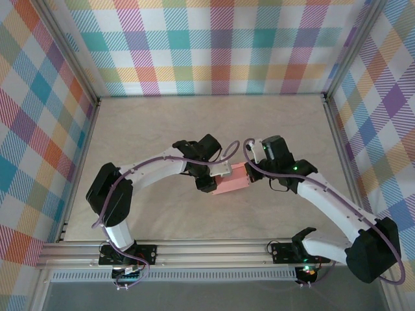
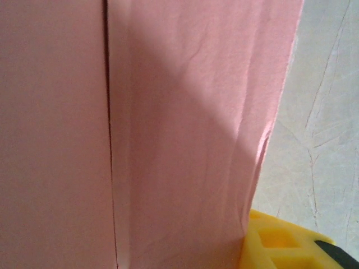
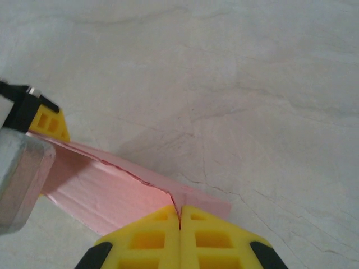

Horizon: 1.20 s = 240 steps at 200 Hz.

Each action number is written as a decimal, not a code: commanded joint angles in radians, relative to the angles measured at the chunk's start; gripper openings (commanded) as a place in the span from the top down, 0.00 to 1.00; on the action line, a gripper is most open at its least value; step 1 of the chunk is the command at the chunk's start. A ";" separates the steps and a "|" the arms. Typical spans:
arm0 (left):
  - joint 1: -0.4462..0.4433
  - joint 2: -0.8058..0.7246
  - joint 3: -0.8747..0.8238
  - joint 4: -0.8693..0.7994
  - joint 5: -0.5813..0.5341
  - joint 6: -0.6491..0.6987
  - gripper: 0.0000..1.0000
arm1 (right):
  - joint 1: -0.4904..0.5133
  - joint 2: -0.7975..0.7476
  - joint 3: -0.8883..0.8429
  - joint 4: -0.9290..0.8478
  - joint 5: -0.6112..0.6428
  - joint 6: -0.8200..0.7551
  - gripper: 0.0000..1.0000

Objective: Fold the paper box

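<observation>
The salmon-pink paper box (image 1: 231, 183) lies low over the middle of the table, held between both grippers. My left gripper (image 1: 211, 179) holds its left end. In the left wrist view the pink card (image 2: 179, 123) runs from the left edge to one yellow finger (image 2: 280, 242) pressed against its right edge, and the other finger is hidden behind it. A seam runs down the card. My right gripper (image 3: 179, 217) is shut, pinching the thin raised edge of the paper box (image 3: 112, 188) at its right end. The left gripper's yellow finger (image 3: 49, 122) sits at the box's far end.
The pale marbled tabletop (image 1: 194, 123) stretches beyond the box. Checkered walls (image 1: 214, 45) enclose the back and both sides. An aluminium rail (image 1: 207, 249) carrying both arm bases runs along the near edge.
</observation>
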 commanded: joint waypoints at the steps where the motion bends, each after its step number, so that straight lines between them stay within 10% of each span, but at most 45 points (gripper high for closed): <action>1: -0.013 0.017 0.012 -0.056 -0.065 -0.069 0.65 | 0.017 -0.043 -0.023 0.068 0.128 0.159 1.00; 86: -0.066 0.026 0.060 -0.065 -0.146 -0.146 0.66 | 0.113 -0.051 -0.045 0.040 0.366 0.299 1.00; 240: -0.077 0.021 0.026 -0.044 -0.130 -0.179 0.65 | 0.113 -0.168 -0.337 0.222 0.352 0.394 1.00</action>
